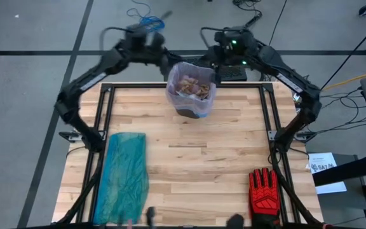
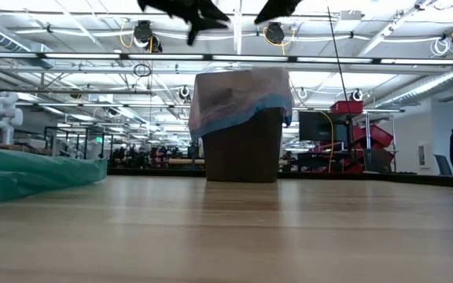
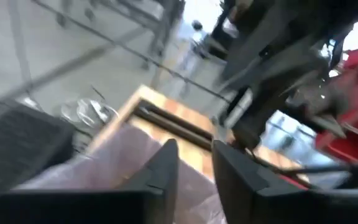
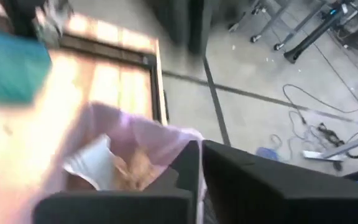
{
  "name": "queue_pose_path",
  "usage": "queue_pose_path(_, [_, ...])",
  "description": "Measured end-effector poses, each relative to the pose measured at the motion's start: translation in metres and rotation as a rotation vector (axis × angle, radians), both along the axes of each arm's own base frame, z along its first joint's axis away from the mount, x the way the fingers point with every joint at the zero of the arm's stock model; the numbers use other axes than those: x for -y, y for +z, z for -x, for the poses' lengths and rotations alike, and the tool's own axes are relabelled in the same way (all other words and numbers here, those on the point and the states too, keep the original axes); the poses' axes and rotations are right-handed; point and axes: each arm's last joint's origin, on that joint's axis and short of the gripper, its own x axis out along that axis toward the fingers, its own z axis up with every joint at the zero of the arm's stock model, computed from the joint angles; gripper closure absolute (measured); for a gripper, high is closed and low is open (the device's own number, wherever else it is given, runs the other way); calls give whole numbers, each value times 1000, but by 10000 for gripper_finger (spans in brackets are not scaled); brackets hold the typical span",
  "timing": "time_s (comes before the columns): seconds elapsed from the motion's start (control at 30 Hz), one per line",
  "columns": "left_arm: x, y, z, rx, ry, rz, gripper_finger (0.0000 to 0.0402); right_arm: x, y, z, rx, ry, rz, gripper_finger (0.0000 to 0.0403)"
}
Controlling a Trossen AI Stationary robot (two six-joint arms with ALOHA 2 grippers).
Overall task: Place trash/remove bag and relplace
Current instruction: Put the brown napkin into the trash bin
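Observation:
A dark bin (image 2: 242, 149) stands at the table's far middle. The pinkish-lavender bag (image 1: 191, 86) lines it, folded over the rim, and its blue drawstring hem (image 2: 246, 110) hangs down outside. Brown paper wads and white scraps, the trash (image 1: 192, 84), lie inside; they also show in the right wrist view (image 4: 126, 168). My left gripper (image 2: 199, 16) hovers above the bin's far-left rim, its fingers (image 3: 166, 168) a little apart with nothing between them. My right gripper (image 2: 278, 9) hovers above the far-right rim, shut (image 4: 201, 168) and clear of the bag.
A translucent teal-green plastic bag (image 1: 122, 175) lies flat along the table's near left. A red-and-black work glove (image 1: 262, 191) lies at the near right corner. Bare wood spans the middle (image 1: 196, 159). Black frame rails (image 1: 269, 121) run along the table's sides.

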Motion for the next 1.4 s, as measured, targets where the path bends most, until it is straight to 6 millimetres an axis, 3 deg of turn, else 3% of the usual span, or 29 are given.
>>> queue_pose_path(0.13, [22,35,38,62,67,-70,387,21,-29,-22,-97,21,10,399])
queue_pose_path(0.33, [53,65,83,99,161,-125,396,39,-81,-53,-258,59,-60,402])
queue_pose_path(0.67, [78,67,115,-21,251,-174,400,35,-127,-86,-437,57,-45,403])
queue_pose_path(1.03, [83,59,121,-118,255,-189,400,-1,-138,-91,-566,66,-174,403])
queue_pose_path(1.27, [82,59,122,-128,253,-220,400,-49,-142,-96,-641,147,-358,403])
queue_pose_path(1.4, [80,59,124,-132,263,-227,400,-70,-133,-102,-638,215,-293,403])
